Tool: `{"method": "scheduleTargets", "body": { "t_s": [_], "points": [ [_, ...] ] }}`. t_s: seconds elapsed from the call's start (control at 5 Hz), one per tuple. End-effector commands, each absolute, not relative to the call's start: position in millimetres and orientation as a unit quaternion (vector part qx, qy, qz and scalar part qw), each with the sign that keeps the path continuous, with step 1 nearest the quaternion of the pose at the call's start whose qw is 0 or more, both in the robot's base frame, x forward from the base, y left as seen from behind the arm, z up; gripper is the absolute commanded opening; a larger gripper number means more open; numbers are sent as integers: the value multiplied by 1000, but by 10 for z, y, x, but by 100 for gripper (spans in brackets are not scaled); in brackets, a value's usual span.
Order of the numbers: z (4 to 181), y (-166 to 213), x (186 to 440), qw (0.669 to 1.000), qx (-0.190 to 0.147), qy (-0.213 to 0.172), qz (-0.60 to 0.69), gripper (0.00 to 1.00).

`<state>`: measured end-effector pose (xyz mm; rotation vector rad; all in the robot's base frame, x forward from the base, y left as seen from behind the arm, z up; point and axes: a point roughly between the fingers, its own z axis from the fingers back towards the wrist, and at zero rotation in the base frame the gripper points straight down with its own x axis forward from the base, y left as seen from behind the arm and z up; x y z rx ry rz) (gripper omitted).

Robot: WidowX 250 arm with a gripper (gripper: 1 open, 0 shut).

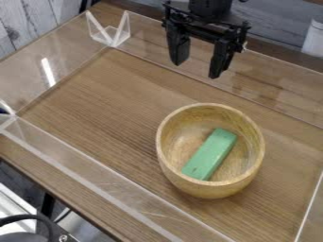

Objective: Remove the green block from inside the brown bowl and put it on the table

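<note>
You had bright, diffuse light, soft shadow inside the brown bowl (pixel 210 185), and slightly soft, low-resolution detail.

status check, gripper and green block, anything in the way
gripper open and empty, up and away from bowl
green block inside bowl
nothing seen covering it

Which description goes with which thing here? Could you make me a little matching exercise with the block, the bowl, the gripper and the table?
Things:
1. green block
2. brown bowl
3. gripper
4. table

Descriptions:
A. black, with its jaws apart above the table
B. brown surface underneath the bowl
C. lying inside the bowl
D. round, with a thick rim

Right pairs: 1-C, 2-D, 3-A, 4-B
</note>
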<state>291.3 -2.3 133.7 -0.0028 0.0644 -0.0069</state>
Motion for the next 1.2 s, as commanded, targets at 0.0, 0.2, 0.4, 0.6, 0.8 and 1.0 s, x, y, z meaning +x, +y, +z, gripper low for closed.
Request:
{"method": "scheduleTargets", "body": {
  "t_s": [0.0, 0.2, 0.4, 0.6, 0.8, 1.0],
  "points": [
    [1254, -84, 2828, 999, -4, 44, -5, 100],
    [1119, -193, 2659, 998, -9, 58, -16, 100],
    [943, -282, 2558, 998, -9, 58, -29, 100],
    [766, -326, 2511, 998, -8, 58, -34, 100],
    [640, -378, 2506, 997, -7, 61, -38, 100],
    [524, -451, 2521, 997, -5, 64, -45, 100]
  ]
}}
